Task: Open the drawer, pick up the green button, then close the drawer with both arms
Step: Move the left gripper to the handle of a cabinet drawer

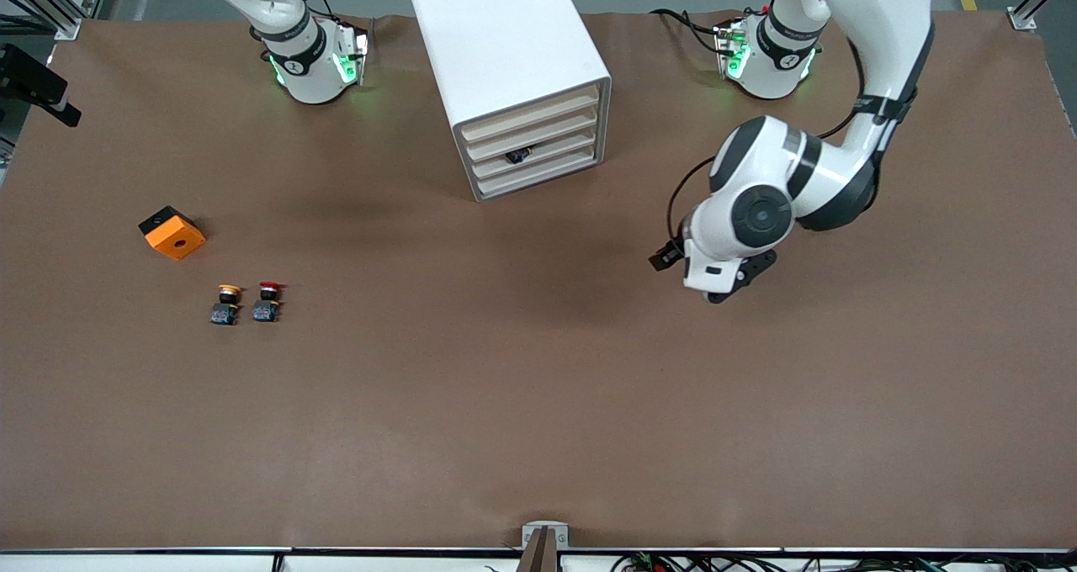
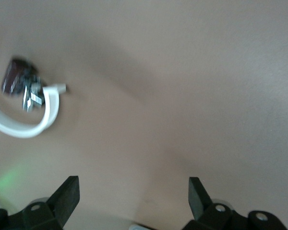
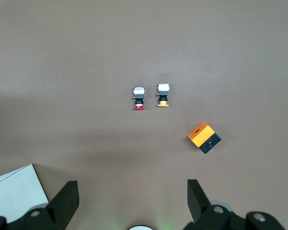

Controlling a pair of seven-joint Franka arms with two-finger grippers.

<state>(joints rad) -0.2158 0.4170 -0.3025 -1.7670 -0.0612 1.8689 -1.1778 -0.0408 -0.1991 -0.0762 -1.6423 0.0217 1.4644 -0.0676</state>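
Observation:
The white cabinet (image 1: 505,42) stands between the two arm bases, its four cream drawer fronts facing the front camera. The third drawer (image 1: 557,149) is shut and carries a small dark knob (image 1: 518,156). The green button is out of view. My left gripper (image 1: 720,291) hangs over bare table toward the left arm's end, well clear of the cabinet; in the left wrist view the left gripper (image 2: 133,192) is open with nothing between its fingers. My right gripper (image 3: 132,192) is open and empty too, high above the table; the front view shows that arm's base (image 1: 311,63) and gripper.
Toward the right arm's end lie a yellow-capped button (image 1: 225,304) and a red-capped button (image 1: 267,301), side by side. An orange and black block (image 1: 172,232) sits farther from the front camera than they do. A white cable (image 2: 33,125) shows in the left wrist view.

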